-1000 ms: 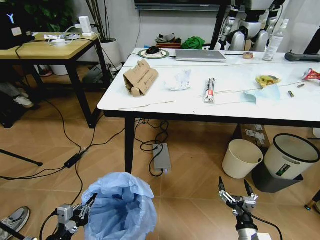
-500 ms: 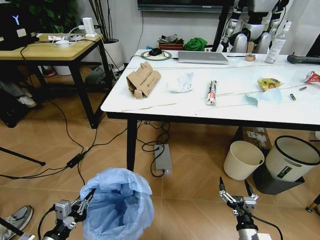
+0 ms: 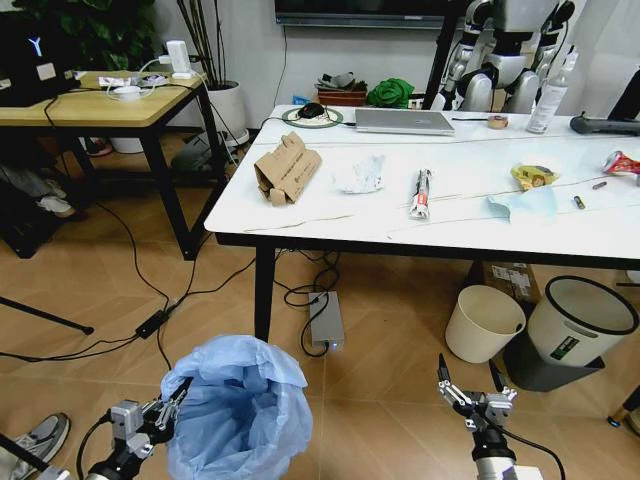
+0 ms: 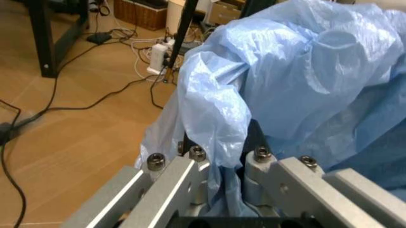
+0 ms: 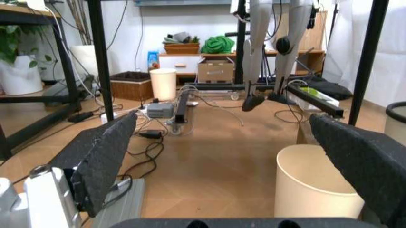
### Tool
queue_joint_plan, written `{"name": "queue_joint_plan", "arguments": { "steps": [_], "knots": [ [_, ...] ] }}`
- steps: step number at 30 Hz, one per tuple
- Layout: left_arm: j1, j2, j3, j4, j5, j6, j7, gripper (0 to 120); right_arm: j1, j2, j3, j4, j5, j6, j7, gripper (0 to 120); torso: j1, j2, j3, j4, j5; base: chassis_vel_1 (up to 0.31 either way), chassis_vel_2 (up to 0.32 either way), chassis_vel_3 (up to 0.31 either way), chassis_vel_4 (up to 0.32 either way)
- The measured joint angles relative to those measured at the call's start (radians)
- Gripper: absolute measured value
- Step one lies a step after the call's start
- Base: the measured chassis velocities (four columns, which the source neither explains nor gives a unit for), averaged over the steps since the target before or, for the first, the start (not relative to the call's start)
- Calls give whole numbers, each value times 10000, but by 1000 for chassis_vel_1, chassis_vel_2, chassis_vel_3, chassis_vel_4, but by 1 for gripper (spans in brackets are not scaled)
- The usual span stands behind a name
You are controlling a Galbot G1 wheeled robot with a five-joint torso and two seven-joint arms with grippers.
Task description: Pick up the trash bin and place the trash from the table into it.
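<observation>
Fingers of the left gripper (image 3: 172, 411) are clamped on the bin (image 3: 238, 412) rim, pinching the light-blue bag at its left edge; the wrist view shows bag plastic bunched between the two metal fingers (image 4: 184, 175), narrow gap, full of bag. Bin sits low at the head view's bottom left, above the wood floor (image 3: 380, 400), well apart from the table (image 3: 330, 215).

On the table, left to right: torn cardboard (image 3: 287, 167) near the left end, crumpled white paper (image 3: 360, 174) just beside it, a rolled wrapper (image 3: 420, 193), a blue face mask (image 3: 522, 204), a yellow wrapper (image 3: 535, 176) behind the mask, a red can (image 3: 622, 164) at the right edge. Laptop (image 3: 404, 121) and spray bottle (image 3: 546, 94) stand along the far edge.

Under the table's right side: cream bin (image 3: 484, 323), then black-rimmed white bin (image 3: 578, 320), near each other.

Right gripper (image 3: 472, 388) hangs low at bottom right, fingers spread wide, holding nothing, touching nothing. Its wrist view shows both black pads (image 5: 101, 161) far apart, with the cream bin (image 5: 314, 183) on the floor beyond them.
</observation>
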Motion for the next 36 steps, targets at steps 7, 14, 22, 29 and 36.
{"name": "queue_joint_plan", "arguments": {
  "steps": [7, 14, 22, 29, 36],
  "knots": [
    [-7, -78, 126, 11, -89, 27, -22, 1, -14, 0, 16, 15, -7, -10, 2, 100, 109, 299, 189, -1, 1, 0, 0, 0, 0],
    [126, -142, 241, -66, -294, 210, -165, 1, -87, 0, 39, 16, -38, 62, 3, 100, 233, 625, 390, 0, 1, 0, 0, 0, 0],
    [63, -126, 292, -11, -245, 210, -164, 1, -353, 0, 236, 333, -195, 131, 17, 100, 373, 985, 610, -1, 2, 0, 0, 0, 0],
    [-200, 95, 459, 235, -37, 218, -167, 1, -804, 1, 646, 1031, -239, -76, 85, 100, 470, 1268, 798, 1, 6, 0, 0, 0, 0],
    [-514, 516, 783, 398, -114, 207, -249, 1, -1270, 0, 1175, 1801, -357, -41, 84, 100, 586, 1554, 968, -2, 3, 0, 0, 0, 0]
  ]
}}
